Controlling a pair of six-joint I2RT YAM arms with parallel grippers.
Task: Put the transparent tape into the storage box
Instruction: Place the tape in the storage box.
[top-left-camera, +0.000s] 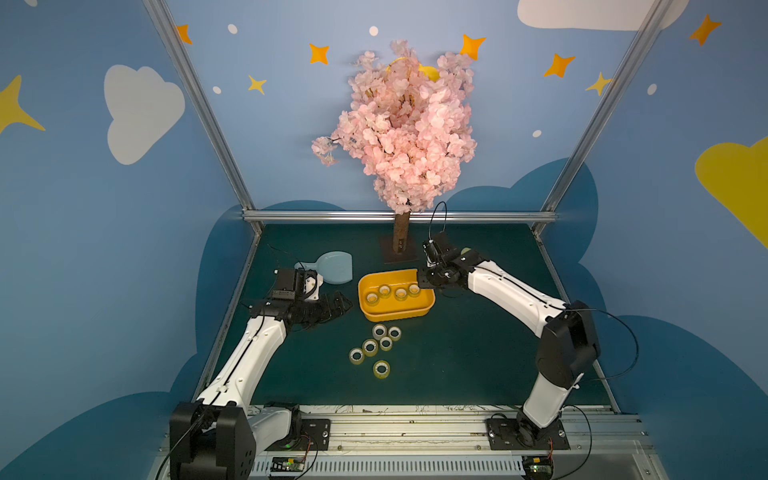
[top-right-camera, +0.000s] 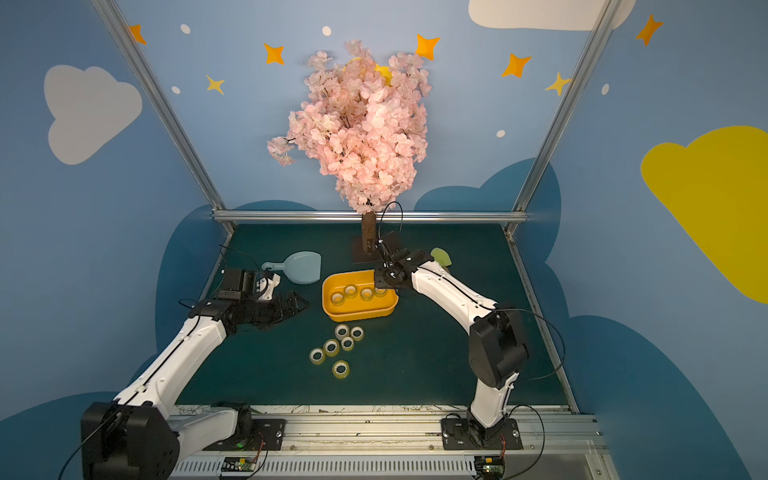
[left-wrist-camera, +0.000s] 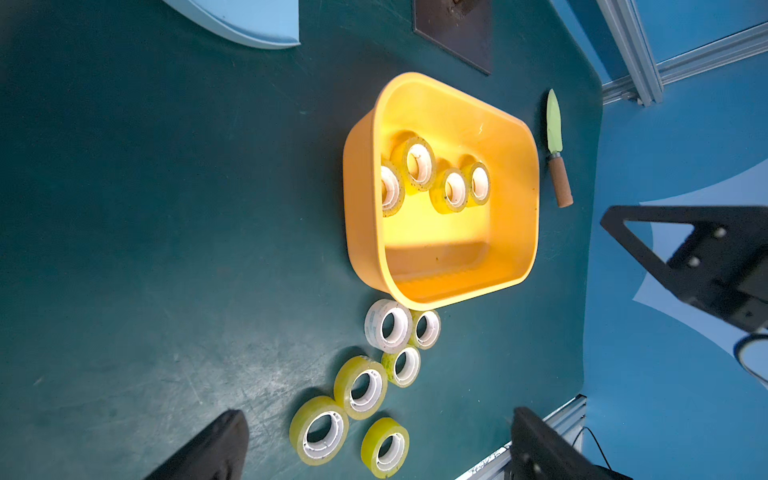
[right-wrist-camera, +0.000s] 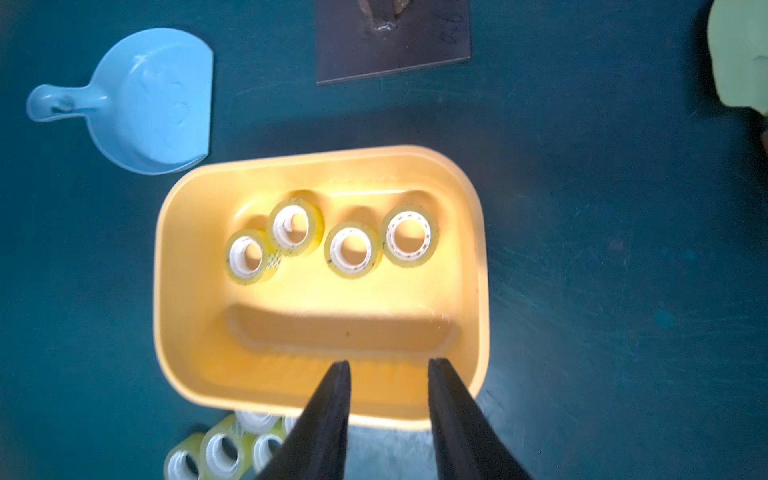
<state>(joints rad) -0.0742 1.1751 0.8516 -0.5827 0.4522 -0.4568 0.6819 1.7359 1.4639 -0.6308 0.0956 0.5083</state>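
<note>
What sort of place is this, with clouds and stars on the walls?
Probably a staged robot test booth: cartoon-painted walls framed by aluminium posts, two robot arms bolted to a metal rail, and a fake blossom tree.

Quick count: four clear yellowish tape rolls (right-wrist-camera: 353, 249) in one shallow orange-yellow plastic tub (right-wrist-camera: 332, 332), mid-frame. Six more rolls (top-left-camera: 369, 347) lie loose just below it. One pale blue plastic dustpan (right-wrist-camera: 145, 104) upper left, one pink fake blossom tree (top-left-camera: 407, 124), one green-bladed brown-handled trowel (left-wrist-camera: 554, 120).
</note>
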